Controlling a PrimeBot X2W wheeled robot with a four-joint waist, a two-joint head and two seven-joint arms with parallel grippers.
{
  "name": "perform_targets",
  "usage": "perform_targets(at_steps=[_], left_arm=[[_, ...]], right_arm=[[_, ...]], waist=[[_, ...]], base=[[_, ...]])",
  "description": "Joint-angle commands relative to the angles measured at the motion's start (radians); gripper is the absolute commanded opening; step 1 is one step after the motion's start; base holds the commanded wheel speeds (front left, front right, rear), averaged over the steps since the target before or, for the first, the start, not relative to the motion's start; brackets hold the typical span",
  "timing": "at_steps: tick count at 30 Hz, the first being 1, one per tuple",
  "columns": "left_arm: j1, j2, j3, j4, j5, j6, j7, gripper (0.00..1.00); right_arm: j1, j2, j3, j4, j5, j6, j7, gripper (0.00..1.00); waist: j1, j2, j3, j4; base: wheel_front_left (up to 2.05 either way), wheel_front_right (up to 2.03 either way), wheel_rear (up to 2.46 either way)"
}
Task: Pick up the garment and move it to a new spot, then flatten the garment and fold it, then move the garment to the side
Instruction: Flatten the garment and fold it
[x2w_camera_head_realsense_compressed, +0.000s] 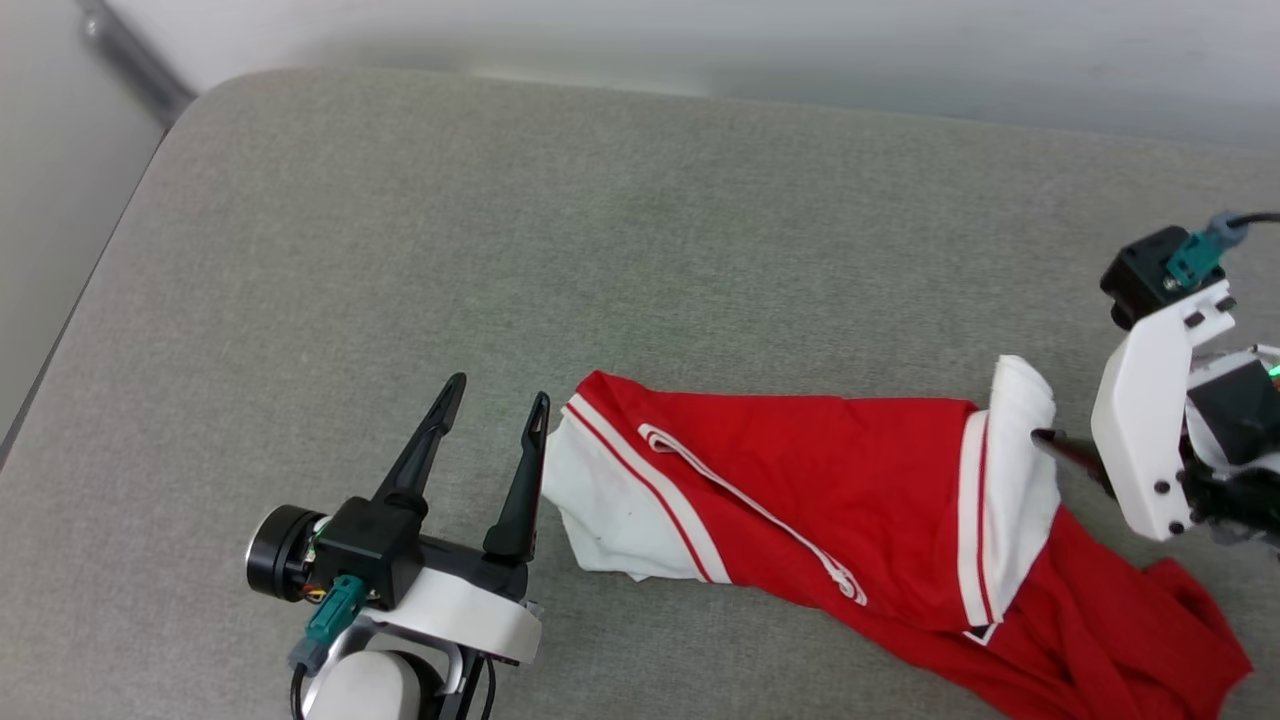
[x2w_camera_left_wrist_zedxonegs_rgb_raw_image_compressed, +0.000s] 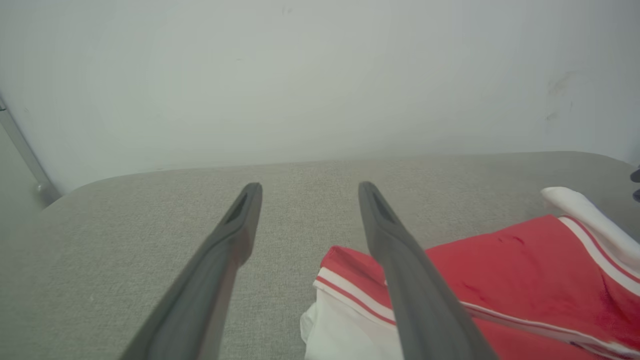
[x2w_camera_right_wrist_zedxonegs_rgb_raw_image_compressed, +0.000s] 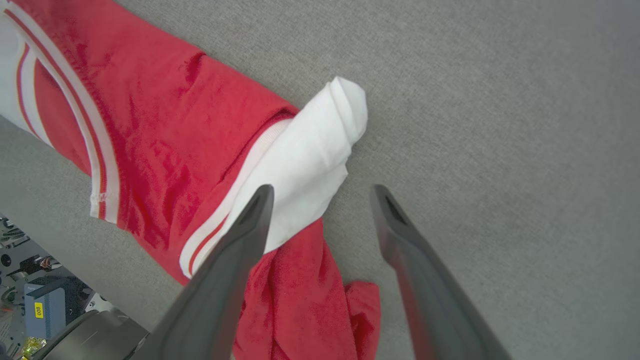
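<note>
The garment (x2w_camera_head_realsense_compressed: 850, 480) is a red shirt with white sleeves and striped trim. It lies crumpled in a long band across the grey padded surface (x2w_camera_head_realsense_compressed: 640, 250), with one white sleeve (x2w_camera_head_realsense_compressed: 610, 510) at its left end and the other (x2w_camera_head_realsense_compressed: 1020, 440) bunched up near its right end. My left gripper (x2w_camera_head_realsense_compressed: 498, 392) stands open just left of the left sleeve, with nothing between its fingers. In the left wrist view the left gripper (x2w_camera_left_wrist_zedxonegs_rgb_raw_image_compressed: 310, 186) has the garment (x2w_camera_left_wrist_zedxonegs_rgb_raw_image_compressed: 500, 265) beside its right finger. My right gripper (x2w_camera_right_wrist_zedxonegs_rgb_raw_image_compressed: 322, 190) is open above the right sleeve (x2w_camera_right_wrist_zedxonegs_rgb_raw_image_compressed: 310, 155), holding nothing. In the head view the right gripper (x2w_camera_head_realsense_compressed: 1050, 440) shows one fingertip at that sleeve.
A pale wall (x2w_camera_head_realsense_compressed: 700, 40) runs behind the surface, whose left edge (x2w_camera_head_realsense_compressed: 100, 270) curves round at the far corner. Past the near edge in the right wrist view are a grey-blue box (x2w_camera_right_wrist_zedxonegs_rgb_raw_image_compressed: 42, 312) and other equipment. The far and left parts of the surface are bare.
</note>
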Motion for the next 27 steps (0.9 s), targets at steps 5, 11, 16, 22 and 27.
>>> perform_targets(at_steps=[5, 11, 16, 22, 27], left_arm=[[-0.022, -0.003, -0.009, 0.005, -0.007, -0.001, -0.003, 1.00], [-0.029, -0.005, -0.015, 0.005, -0.008, -0.001, -0.003, 1.00], [-0.033, -0.006, -0.024, 0.012, 0.000, -0.001, -0.003, 1.00], [-0.032, -0.007, -0.020, 0.022, 0.000, -0.001, -0.003, 1.00], [-0.029, -0.007, -0.011, 0.023, 0.001, -0.001, -0.003, 1.00]], right_arm=[[-0.083, 0.025, 0.009, 0.140, -0.032, 0.000, -0.009, 1.00], [-0.117, 0.042, 0.016, 0.252, -0.032, 0.000, -0.047, 1.00], [-0.118, 0.034, 0.037, 0.303, -0.029, 0.000, -0.078, 0.44], [-0.135, 0.021, 0.036, 0.312, -0.010, 0.000, -0.122, 0.00], [-0.138, -0.005, 0.010, 0.276, 0.015, 0.000, -0.147, 0.00]], waist=[[-0.0001, 0.0000, 0.046, 0.057], [-0.0001, 0.0000, 0.071, 0.083], [-0.0001, 0.0000, 0.084, 0.087], [-0.0001, 0.0000, 0.073, 0.067], [-0.0001, 0.0000, 0.053, 0.038]], base=[[0.00, 0.00, 0.00], [0.00, 0.00, 0.00], [0.00, 0.00, 0.00], [0.00, 0.00, 0.00], [0.00, 0.00, 0.00]])
